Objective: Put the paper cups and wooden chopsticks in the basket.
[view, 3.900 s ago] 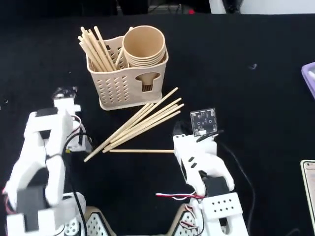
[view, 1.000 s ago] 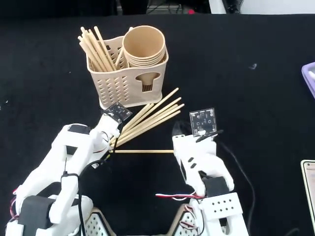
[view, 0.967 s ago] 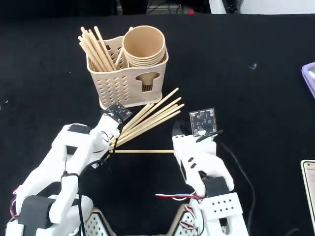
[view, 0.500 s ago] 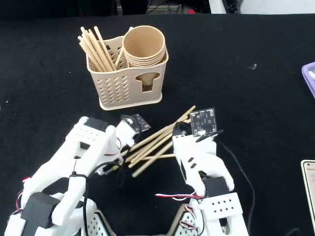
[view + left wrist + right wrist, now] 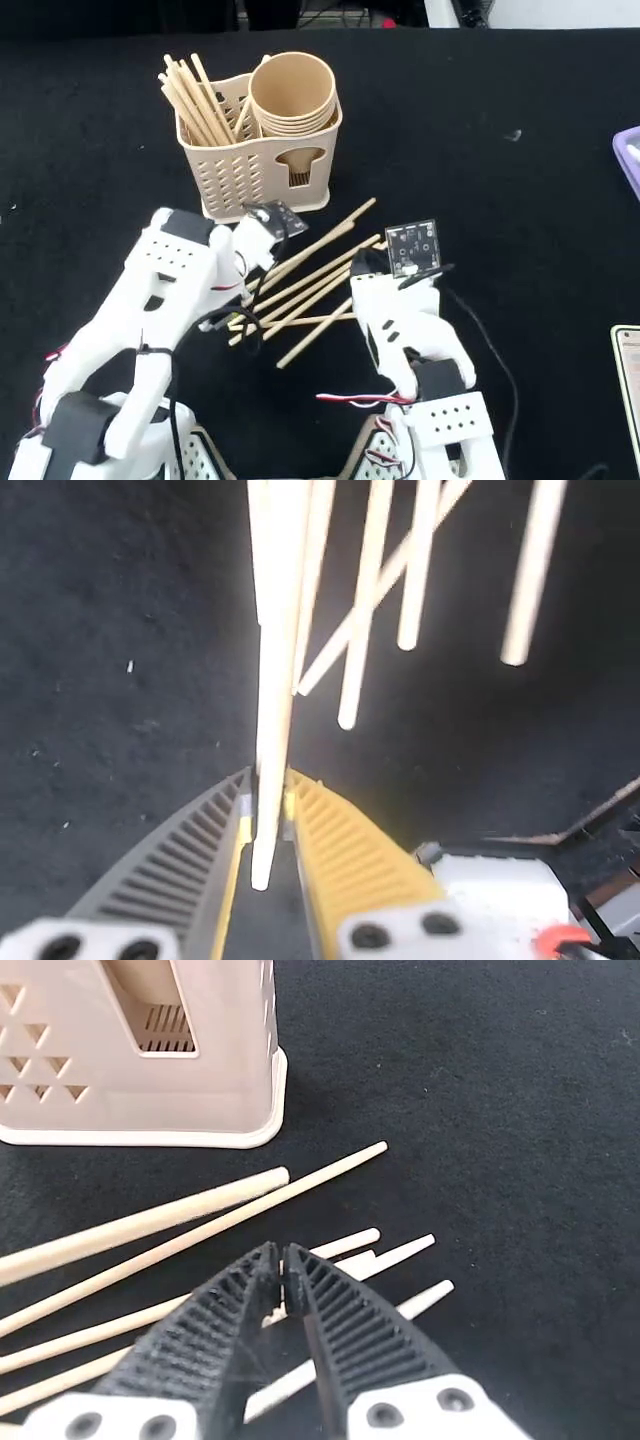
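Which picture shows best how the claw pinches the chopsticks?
The left wrist view: up close, the left gripper is shut on the held chopsticks. In the high view the arm's wrist hides most of that grip. The right wrist view gives chopstick ends lying near the basket.

Cups + some sticks in, rest loose on table.
Beige slotted basket [image 5: 262, 178] upright, far-left of centre: stacked tan paper cups [image 5: 293, 92] in its right half, wooden chopsticks [image 5: 188, 95] leaning left out of its left half. Loose chopsticks [image 5: 318, 283] fanned flat just near of it; one stick [image 5: 272, 680] pinched in my left gripper [image 5: 268, 798].
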### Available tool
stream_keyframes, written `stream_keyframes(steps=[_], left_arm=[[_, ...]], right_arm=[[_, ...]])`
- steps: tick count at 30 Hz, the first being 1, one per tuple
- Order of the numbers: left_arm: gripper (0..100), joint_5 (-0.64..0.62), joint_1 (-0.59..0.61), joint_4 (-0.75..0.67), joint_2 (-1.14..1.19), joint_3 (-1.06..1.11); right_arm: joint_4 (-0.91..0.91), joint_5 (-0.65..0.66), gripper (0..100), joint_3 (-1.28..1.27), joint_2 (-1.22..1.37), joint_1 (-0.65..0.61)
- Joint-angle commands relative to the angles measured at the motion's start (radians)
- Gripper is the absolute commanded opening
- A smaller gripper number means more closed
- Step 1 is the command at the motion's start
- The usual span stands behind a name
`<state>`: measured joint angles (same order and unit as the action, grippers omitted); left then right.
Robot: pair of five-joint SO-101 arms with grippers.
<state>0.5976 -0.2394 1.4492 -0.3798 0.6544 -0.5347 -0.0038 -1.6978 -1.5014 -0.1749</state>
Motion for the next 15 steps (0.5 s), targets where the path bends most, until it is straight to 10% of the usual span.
stream_keyframes(steps=[1,15], left_arm=[[3,0.008,-0.016,0.078,-0.124,-0.091],[3,-0.307,0.025,-0.04,-0.766,-0.104]], right_arm=[[0.011,-0.009,1.5,0.013,-0.025,0.068],[0.066,-0.181,1.8,0.001,-0.024,0.124]])
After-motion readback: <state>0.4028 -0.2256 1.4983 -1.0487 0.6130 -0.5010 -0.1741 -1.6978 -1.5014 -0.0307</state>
